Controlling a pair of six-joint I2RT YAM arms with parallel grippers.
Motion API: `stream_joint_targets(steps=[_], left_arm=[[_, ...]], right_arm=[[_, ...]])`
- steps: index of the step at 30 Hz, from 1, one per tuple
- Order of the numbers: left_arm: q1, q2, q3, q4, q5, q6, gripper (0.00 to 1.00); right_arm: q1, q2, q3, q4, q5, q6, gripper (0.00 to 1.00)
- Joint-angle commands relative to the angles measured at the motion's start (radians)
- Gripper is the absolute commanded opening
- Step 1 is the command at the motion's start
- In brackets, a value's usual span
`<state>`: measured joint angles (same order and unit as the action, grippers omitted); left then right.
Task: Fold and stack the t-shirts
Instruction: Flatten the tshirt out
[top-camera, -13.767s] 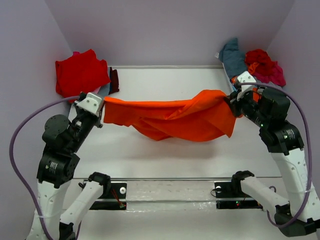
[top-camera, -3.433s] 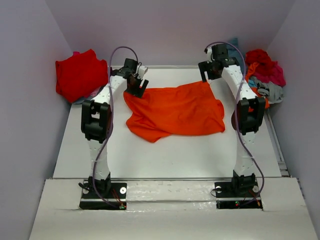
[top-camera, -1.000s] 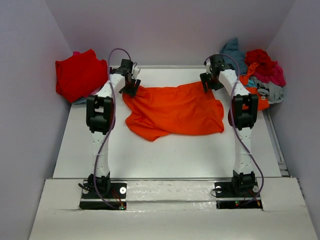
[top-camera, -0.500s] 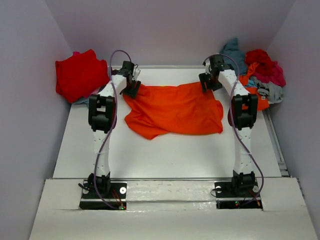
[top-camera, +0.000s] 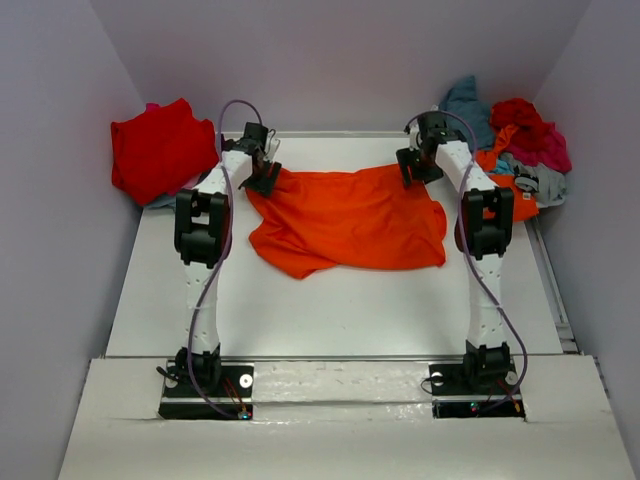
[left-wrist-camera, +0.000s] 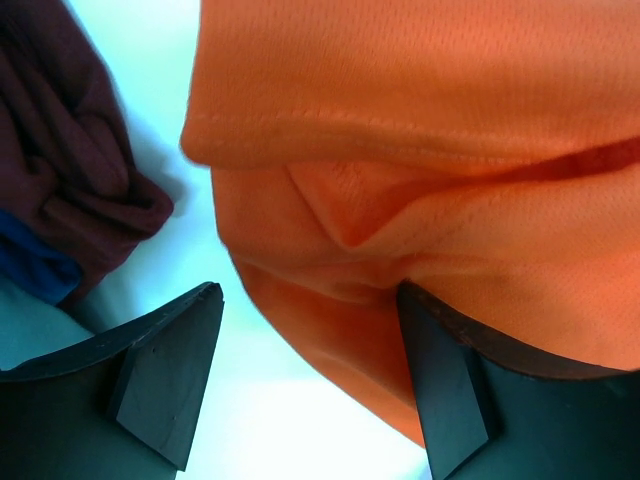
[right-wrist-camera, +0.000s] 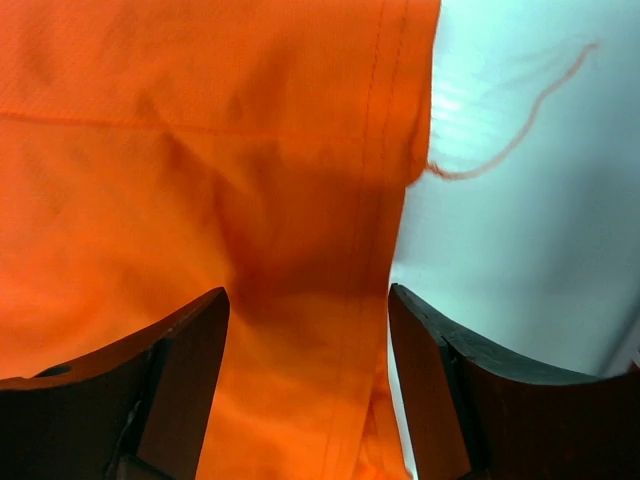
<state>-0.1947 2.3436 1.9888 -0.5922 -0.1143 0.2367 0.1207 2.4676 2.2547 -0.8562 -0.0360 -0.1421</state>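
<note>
Lying rumpled and half spread, the orange t-shirt (top-camera: 345, 222) is occupying the far middle of the white table (top-camera: 330, 310), its lower hem bunching toward 7 o'clock. Both arms are reaching out to its far corners. The left gripper (top-camera: 262, 178) is hovering at the shirt's 10 o'clock corner. From the left wrist, its jaws are standing apart, with a folded orange edge (left-wrist-camera: 400, 150) and bare table showing between them; the right-hand jaw seems to be brushing the cloth, though that is hard to tell. A maroon cloth (left-wrist-camera: 70, 150) is lying just beside, at 9 o'clock of that view.

The right gripper (top-camera: 412, 170) is sitting over the 2 o'clock corner, jaws also apart and clamping nothing, the hemmed orange edge (right-wrist-camera: 200, 180) running flat beneath them and a loose thread (right-wrist-camera: 520, 110) trailing off toward 2 o'clock.

A red t-shirt (top-camera: 160, 145) is resting on a stack of clothes on the table at 10 o'clock, and a mixed heap of t-shirts (top-camera: 520, 140) is piling up at 2 o'clock.
</note>
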Motion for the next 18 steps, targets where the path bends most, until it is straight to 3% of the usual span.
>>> stream_joint_targets(steps=[1, 12, 18], left_arm=[[0.001, -0.154, -0.024, 0.015, 0.004, -0.002, 0.85], [0.001, -0.132, -0.007, -0.009, 0.061, 0.024, 0.85], [-0.008, -0.069, 0.074, -0.020, 0.074, 0.019, 0.85]], right_arm=[[-0.001, -0.166, -0.035, 0.068, 0.018, -0.014, 0.72], [-0.001, -0.135, -0.029, 0.066, 0.019, -0.027, 0.74], [-0.001, -0.065, 0.017, 0.092, 0.065, -0.013, 0.74]])
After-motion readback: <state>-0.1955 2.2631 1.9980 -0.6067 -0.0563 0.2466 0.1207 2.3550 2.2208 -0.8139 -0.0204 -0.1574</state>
